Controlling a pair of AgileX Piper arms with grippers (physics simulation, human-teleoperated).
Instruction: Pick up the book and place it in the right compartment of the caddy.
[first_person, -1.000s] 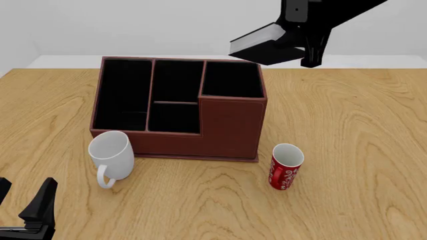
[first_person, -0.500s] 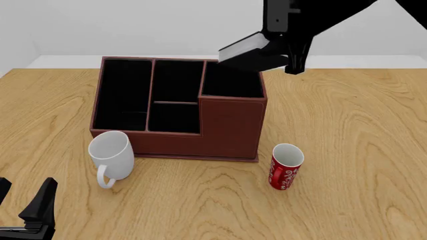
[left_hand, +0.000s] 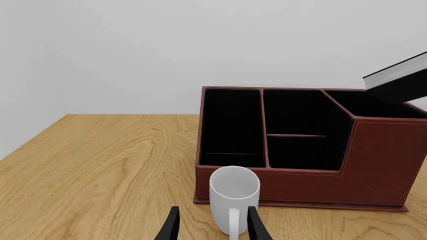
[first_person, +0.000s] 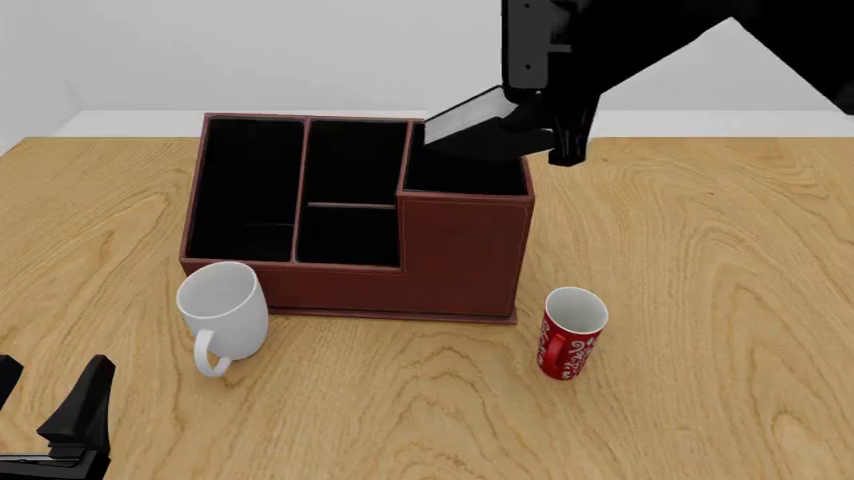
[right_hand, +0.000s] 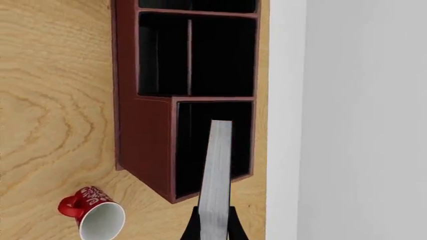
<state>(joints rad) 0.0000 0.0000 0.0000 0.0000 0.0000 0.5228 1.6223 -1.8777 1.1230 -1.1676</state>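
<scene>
While right tool (first_person: 541, 135) grips book (first_person: 470, 112), tilted over right compartment (first_person: 465, 165), seemingly not inside

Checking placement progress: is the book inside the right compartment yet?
Not yet. The book hangs tilted over the right compartment, clamped in the right gripper.

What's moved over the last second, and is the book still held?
The right hand, still shut on the book, has carried it left and down, from beyond the caddy to over the right compartment. Nothing was released. The left hand and both mugs stayed put.
</scene>
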